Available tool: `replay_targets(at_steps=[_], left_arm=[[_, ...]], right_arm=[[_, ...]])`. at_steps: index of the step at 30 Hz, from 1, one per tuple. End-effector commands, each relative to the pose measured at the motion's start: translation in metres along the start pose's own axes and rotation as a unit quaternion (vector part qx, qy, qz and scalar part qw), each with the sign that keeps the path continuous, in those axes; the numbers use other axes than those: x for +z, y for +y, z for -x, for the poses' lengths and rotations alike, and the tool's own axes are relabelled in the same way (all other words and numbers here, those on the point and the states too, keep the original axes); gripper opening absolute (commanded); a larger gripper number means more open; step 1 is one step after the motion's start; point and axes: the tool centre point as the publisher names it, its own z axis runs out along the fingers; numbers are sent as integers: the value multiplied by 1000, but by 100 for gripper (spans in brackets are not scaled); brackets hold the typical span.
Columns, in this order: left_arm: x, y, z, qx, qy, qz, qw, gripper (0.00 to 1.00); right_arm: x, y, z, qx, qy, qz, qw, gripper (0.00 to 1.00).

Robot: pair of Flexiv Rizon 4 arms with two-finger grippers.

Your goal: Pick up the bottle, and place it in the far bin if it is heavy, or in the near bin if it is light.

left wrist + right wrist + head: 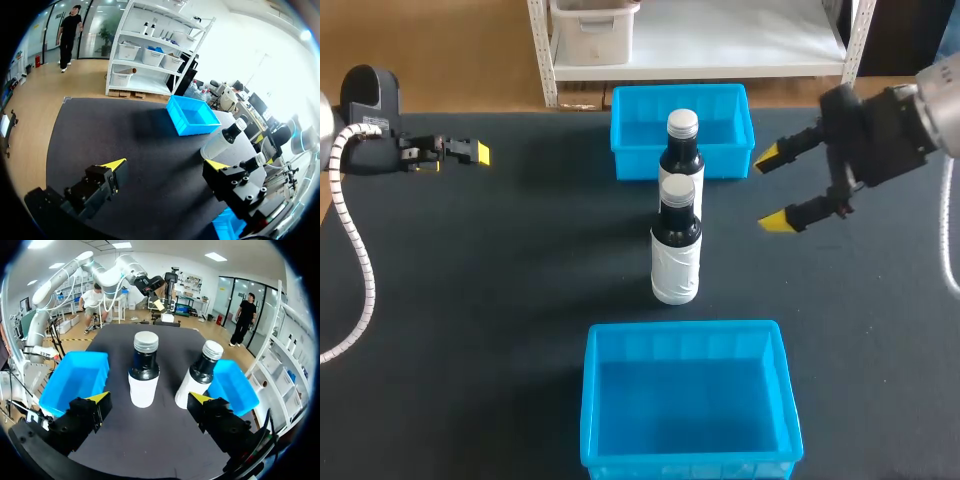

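Two dark bottles with white labels and silver caps stand upright in a line mid-table. The nearer bottle [676, 245] [143, 371] stands in front of the farther bottle [681, 150] [201, 374], which is right by the far blue bin [638, 162] [234, 385]. The near blue bin [592, 392] [75, 380] sits at the front edge. My right gripper [780, 187] [150, 398] hangs open to the right of the bottles, touching neither. My left gripper [478, 153] [165, 165] is open at the far left, well away from the bottles [223, 142].
A black mat covers the table. Both bins hold nothing. A cable [356, 255] loops down from my left arm along the table's left side. Bare mat lies between the bottles and each gripper.
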Motion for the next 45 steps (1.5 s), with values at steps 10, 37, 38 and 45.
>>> replay_targets(at_steps=[10,37,38,45], left_arm=[[0,0,0,0,0,0,1000,100],[0,0,0,0,0,0,1000,100],[0,0,0,0,0,0,1000,100],[0,0,0,0,0,0,1000,100]], right_arm=[[47,-10,19,-5,-29,29,999,100],[89,10,46,-4,-61,51,997,100],[91,10,46,-3,-61,52,997,100],[101,8,50,6,-64,55,996,100]])
